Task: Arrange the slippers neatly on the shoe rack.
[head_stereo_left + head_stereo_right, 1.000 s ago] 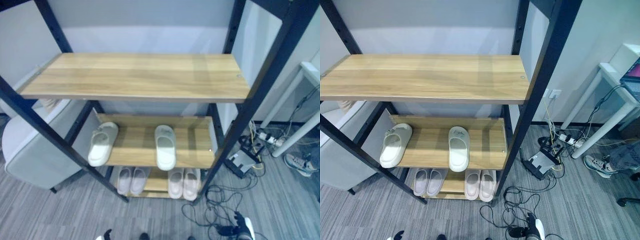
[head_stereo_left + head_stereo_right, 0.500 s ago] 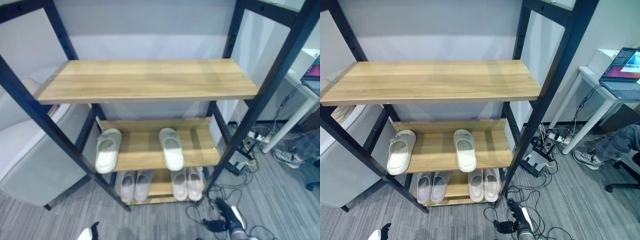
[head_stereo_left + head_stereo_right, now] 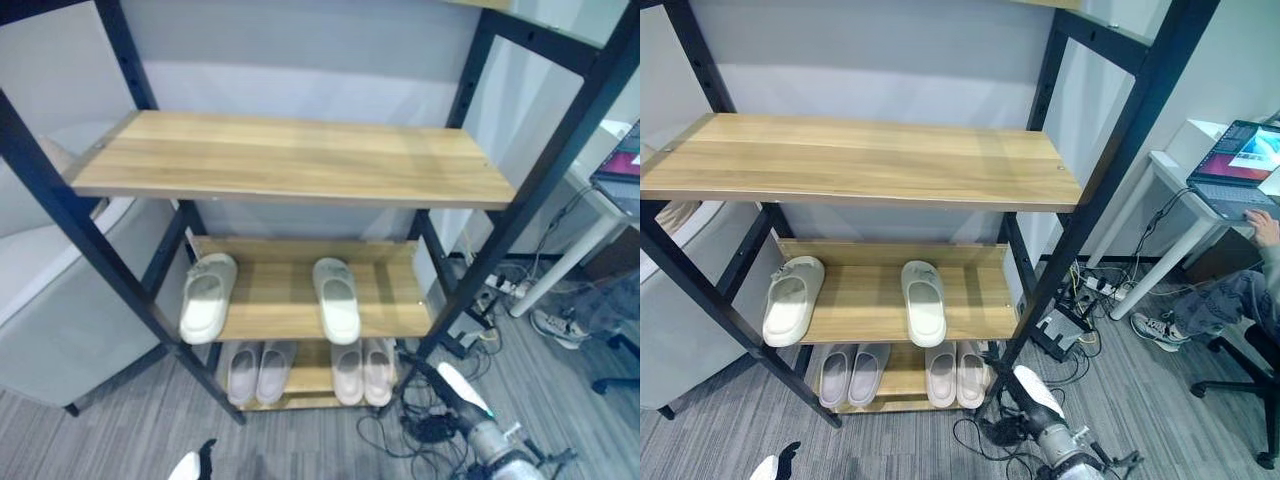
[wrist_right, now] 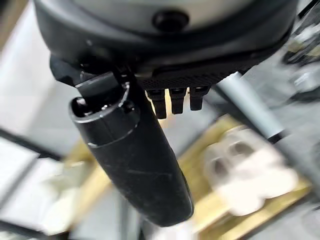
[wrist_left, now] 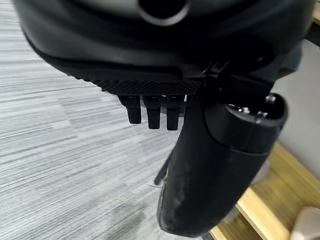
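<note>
The black-framed shoe rack [image 3: 290, 160] has wooden shelves, and its top one is bare. On the middle shelf [image 3: 270, 295] two white slippers lie apart, one at the left end [image 3: 208, 297] and one right of centre [image 3: 338, 298]. Two pale pairs stand side by side on the bottom shelf, one pair at the left [image 3: 258, 370] and one at the right [image 3: 362, 368]. My right hand [image 3: 445, 383] hangs low by the rack's right front post, fingers straight and holding nothing. At the bottom edge my left hand [image 3: 200, 464] is open and empty over the carpet.
A pale grey armchair [image 3: 50, 320] stands against the rack's left side. Cables and a power strip [image 3: 500, 290] lie on the carpet to the right. Further right are a white desk with a laptop [image 3: 1240, 165], a seated person's leg [image 3: 1230, 300] and an office chair base [image 3: 1250, 400].
The camera has shifted, so the whole picture moved. My right hand has risen into view at the lower right, closer to the rack's front post. The slippers lie as before.
</note>
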Controlling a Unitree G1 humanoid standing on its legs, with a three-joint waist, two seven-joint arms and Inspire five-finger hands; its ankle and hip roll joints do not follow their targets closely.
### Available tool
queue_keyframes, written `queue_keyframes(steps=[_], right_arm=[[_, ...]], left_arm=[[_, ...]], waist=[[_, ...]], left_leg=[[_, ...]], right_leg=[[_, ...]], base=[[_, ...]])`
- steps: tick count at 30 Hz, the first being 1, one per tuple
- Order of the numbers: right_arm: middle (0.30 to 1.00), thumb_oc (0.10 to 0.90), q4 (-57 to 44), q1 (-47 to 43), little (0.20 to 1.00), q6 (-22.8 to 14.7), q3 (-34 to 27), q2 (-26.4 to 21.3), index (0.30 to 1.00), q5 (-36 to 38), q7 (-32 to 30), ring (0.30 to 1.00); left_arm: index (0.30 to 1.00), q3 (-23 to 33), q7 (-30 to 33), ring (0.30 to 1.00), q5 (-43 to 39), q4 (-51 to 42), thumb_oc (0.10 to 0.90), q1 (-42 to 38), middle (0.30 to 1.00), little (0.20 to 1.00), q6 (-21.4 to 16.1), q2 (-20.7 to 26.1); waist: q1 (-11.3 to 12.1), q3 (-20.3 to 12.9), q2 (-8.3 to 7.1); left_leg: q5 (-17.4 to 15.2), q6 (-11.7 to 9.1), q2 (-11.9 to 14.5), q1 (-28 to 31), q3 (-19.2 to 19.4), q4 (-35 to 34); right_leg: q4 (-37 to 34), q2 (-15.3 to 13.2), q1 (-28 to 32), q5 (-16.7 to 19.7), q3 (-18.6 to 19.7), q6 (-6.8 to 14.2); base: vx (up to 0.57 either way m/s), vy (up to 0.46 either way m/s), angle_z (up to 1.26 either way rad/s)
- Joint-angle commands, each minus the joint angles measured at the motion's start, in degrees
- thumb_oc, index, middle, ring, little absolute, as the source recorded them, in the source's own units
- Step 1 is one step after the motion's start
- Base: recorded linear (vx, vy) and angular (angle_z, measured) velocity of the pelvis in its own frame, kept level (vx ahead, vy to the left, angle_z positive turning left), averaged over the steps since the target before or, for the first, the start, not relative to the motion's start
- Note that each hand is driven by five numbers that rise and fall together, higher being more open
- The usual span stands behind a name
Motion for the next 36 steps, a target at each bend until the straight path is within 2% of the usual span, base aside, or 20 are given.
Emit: queue_keyframes(steps=[1,6,7,11,14,20,28,33,36], right_arm=[[0.9,0.8,-8.17,-8.54,0.9,-5.19,-0.67,-3.77,0.9,5.93,1.27,0.9],[0.9,0.8,-9.0,-17.25,0.9,-4.87,0.31,-4.66,0.9,4.35,-0.38,0.9],[0.9,0.8,-8.4,-20.88,0.9,-4.52,-0.47,-4.6,0.9,-0.37,-3.4,0.9],[0.9,0.8,-6.19,-24.97,0.9,-3.25,-2.08,-2.76,0.9,-4.46,-7.37,0.9],[0.9,0.8,-1.36,-29.85,0.9,-0.48,-3.71,-0.88,0.9,-10.48,-12.39,0.9],[0.9,0.8,5.96,-33.46,0.9,2.65,-6.2,1.7,0.9,-12.92,-17.75,0.9],[0.9,0.8,14.07,-34.5,0.9,4.57,-11.13,3.15,0.9,-9.47,-22.22,0.9],[0.9,0.8,16.55,-35.25,0.9,4.12,-11.02,4.19,0.9,-6.85,-22.73,0.9],[0.9,0.8,20.29,-36.36,0.9,3.47,-10.72,5.6,0.9,-2.75,-22.99,0.9]], left_arm=[[0.9,2.99,0.88,0.9,-1.89,1.72,0.8,-3.45,0.9,0.9,-1.39,1.47],[0.9,3.84,0.33,0.9,-2.92,2.4,0.8,-3.15,0.9,0.9,-1.55,1.03],[0.9,3.7,0.41,0.9,-2.49,2.55,0.8,-3.08,0.9,0.9,-1.5,0.81],[0.9,3.25,0.88,0.9,-2.1,1.8,0.8,-2.89,0.9,0.9,-1.32,0.75],[0.9,2.9,1.46,0.9,-1.86,1.53,0.8,-2.41,0.9,0.9,-1.16,0.64],[0.9,2.99,2.08,0.9,-2.17,1.93,0.8,-1.15,0.9,0.9,-0.67,0.46],[0.9,3.16,1.82,0.9,-3.14,2.36,0.8,0.01,0.9,0.9,-0.79,0.5],[0.9,2.72,2.02,0.9,-3.75,2.61,0.8,-0.26,0.9,0.9,-1.08,0.45],[0.9,2.02,1.89,0.9,-4.66,2.64,0.8,-0.74,0.9,0.9,-1.37,0.59]], waist=[[2.56,0.71,1.32],[3.63,0.16,1.2],[4.26,0.02,1.16],[4.93,-0.11,0.9],[6.41,-0.38,0.5],[8.67,-0.22,-0.19],[11.01,0.23,-0.41],[11.6,0.48,-0.5],[12.79,1.21,-0.71]], left_leg=[[-6.06,1.22,0.32,4.05,-1.38,1.19],[-6.29,1.19,0.37,4.22,-2.45,1.6],[-6.34,1.27,0.27,3.93,-3.06,1.87],[-6.37,1.43,0.05,3.19,-3.93,2.42],[-6.45,1.76,-0.3,2.75,-5.4,2.49],[-6.43,2.27,-1.1,1.52,-7.04,2.62],[-5.9,2.77,-2.27,-0.72,-9.02,1.44],[-5.62,2.83,-2.5,-1.64,-9.52,1.33],[-5.52,2.93,-3.03,-3.04,-10.4,1.75]], right_leg=[[7.17,-1.28,-1.98,-2.89,-1.13,2.32],[7.16,-1.65,-1.08,-3.24,-2.09,2.32],[7.2,-1.74,-0.89,-3.33,-2.28,2.32],[7.7,-1.92,-0.91,-3.59,-2.67,2.22],[8.5,-2.1,-0.82,-3.8,-3.37,2.16],[9.02,-2.77,-1.12,-3.46,-4.81,2.45],[8.44,-3.68,-1.94,-2.71,-6.55,2.95],[8.21,-3.84,-2.46,-2.44,-6.9,3.07],[7.98,-4.03,-2.92,-2.12,-7.5,3.15]], base=[[0.05,-0.013,0.08],[0.07,0.0,0.17],[0.06,0.013,0.18],[0.04,0.017,0.19],[0.06,0.029,0.18],[0.04,0.032,0.2],[0.04,0.049,0.15],[0.0,0.029,0.15],[0.02,0.036,0.04]])
